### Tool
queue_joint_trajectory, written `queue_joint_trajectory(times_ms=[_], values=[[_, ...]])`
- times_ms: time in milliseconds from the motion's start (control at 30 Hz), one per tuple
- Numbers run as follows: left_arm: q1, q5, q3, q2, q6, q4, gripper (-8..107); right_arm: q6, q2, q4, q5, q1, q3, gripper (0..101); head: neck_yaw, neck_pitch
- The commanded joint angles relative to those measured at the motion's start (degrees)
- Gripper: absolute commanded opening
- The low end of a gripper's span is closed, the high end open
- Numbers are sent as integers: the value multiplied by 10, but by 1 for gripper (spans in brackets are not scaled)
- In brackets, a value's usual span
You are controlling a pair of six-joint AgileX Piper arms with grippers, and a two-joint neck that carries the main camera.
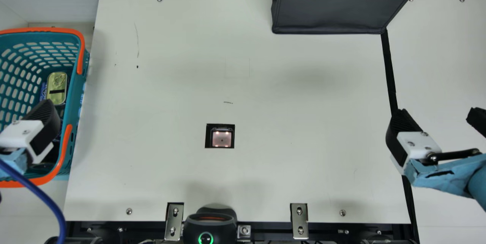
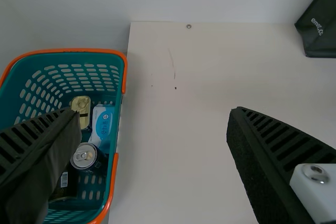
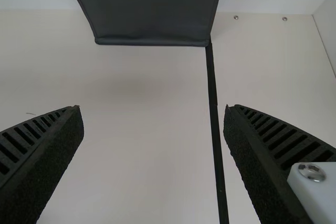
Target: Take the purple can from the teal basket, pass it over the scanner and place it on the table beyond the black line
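The teal plastic basket (image 1: pixel 74 96) and cream tabletop (image 1: pixel 303 103) look smooth, the dark-grey cloth bag (image 1: pixel 326 12) matt, the gold metal tin (image 1: pixel 56 84) glossy.

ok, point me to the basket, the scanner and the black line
Basket (image 1: pixel 41 29): main view, on the orange rim
Scanner (image 1: pixel 221 140): main view, on the lit window
Black line (image 3: pixel 213 114): right wrist view, on a middle stretch

Black ribbed fingers (image 3: pixel 278 142) tip the left gripper (image 1: pixel 44 122) and right gripper (image 1: pixel 434 113), on white mounts (image 1: pixel 417 143) with silver screws (image 2: pixel 316 169). Both wear light-blue coverings (image 1: pixel 455 179), the right one's black-marked beside a slim black rod (image 1: pixel 453 155). A glossy blue cable (image 1: pixel 46 200) curves near the left.
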Motion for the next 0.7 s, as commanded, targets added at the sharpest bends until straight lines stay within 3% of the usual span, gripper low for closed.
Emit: queue_joint_trajectory(times_ms=[0,467,667], values=[[0,0,0,0,0,0,90,0,0,0,0,0,0,95,14,-17],[0,0,0,0,0,0,90,0,0,0,0,0,0,95,201,-17],[0,0,0,0,0,0,90,0,0,0,0,0,0,95,201,-17]])
